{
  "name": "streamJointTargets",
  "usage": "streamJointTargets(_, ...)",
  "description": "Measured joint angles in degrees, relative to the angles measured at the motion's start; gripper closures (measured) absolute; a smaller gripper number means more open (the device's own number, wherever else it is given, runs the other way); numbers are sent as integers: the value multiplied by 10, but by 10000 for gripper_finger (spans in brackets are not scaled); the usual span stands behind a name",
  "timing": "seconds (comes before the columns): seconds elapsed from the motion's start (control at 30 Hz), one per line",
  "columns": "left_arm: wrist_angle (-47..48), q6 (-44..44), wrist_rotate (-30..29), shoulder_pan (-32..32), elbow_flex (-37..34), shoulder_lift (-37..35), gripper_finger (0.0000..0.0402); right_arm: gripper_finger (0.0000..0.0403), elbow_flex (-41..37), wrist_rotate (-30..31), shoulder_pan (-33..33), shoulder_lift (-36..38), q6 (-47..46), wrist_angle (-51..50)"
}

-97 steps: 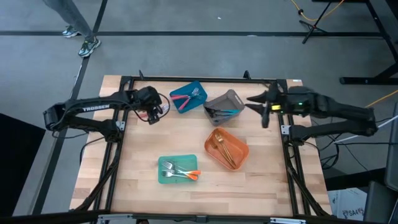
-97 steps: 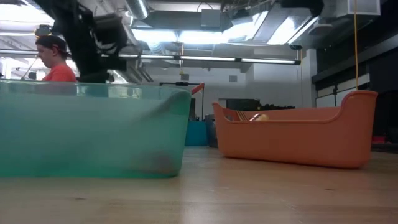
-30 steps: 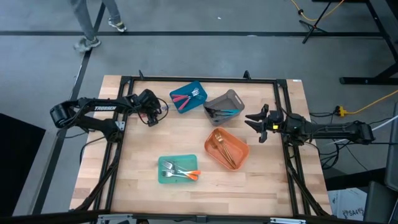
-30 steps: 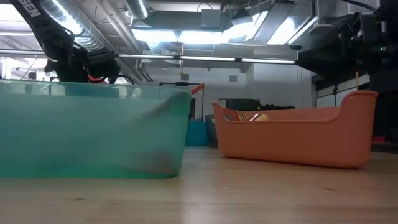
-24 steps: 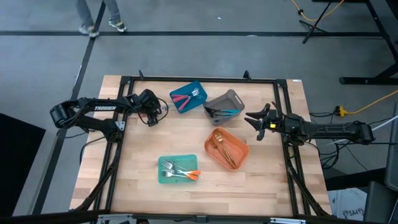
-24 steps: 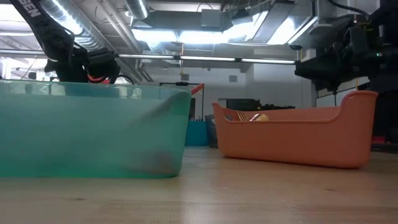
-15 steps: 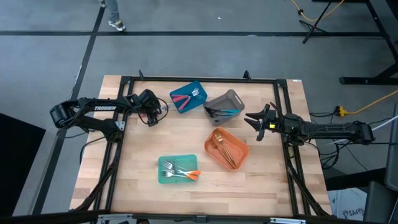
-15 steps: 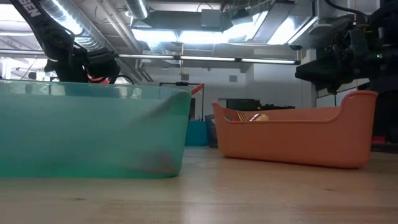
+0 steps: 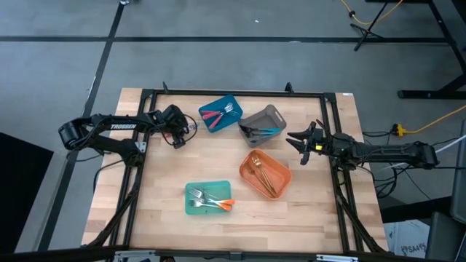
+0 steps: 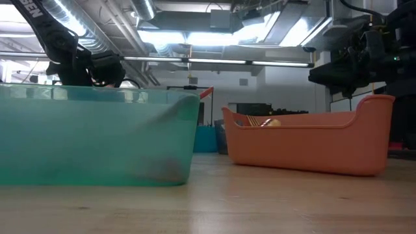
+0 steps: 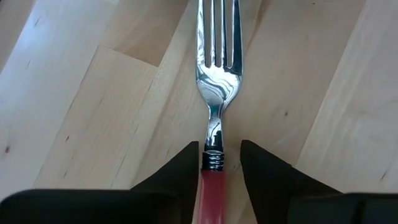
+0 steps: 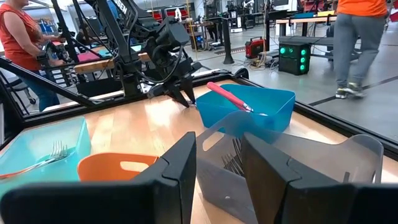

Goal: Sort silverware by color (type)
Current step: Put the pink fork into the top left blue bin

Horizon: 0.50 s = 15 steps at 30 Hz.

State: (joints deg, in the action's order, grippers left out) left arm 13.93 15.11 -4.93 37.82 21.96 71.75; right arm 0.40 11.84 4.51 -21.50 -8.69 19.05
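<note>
Left end effector (image 11: 221, 165) is straddling a pink-handled fork (image 11: 217, 81) lying flat on the desk (image 9: 167, 182) beside the blue bin (image 9: 220, 113), fingers narrow either side of the handle, grip uncertain. Right end effector (image 9: 300, 141) is hovering partly open near the grey bin (image 9: 263, 124).

Table (image 9: 167, 182): pale wood planks, smooth matt finish, grain and seams plain in the left wrist view.
Fork (image 11: 217, 62): bright polished metal tines and neck, mirror-glossy; handle pink, smooth, looks plastic.
Fingers (image 11: 177, 177): black, matt, plastic-looking.
Teal bin (image 10: 97, 136): translucent plastic, slightly cloudy.
Orange bin (image 10: 305, 146): opaque plastic, soft sheen.
Grey bin (image 12: 298, 168): smooth semi-translucent plastic.
Blue bin (image 12: 273, 106): smooth plastic.
Gold pieces (image 9: 263, 175): shiny, metallic.
Frame (image 9: 233, 93): dark metal, matt.
</note>
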Motion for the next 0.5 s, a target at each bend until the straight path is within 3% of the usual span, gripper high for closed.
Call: streamJointTargets(0.5, 3, 1, 1, 0, 0, 0, 363, 286, 0, 0, 0, 0, 0, 0)
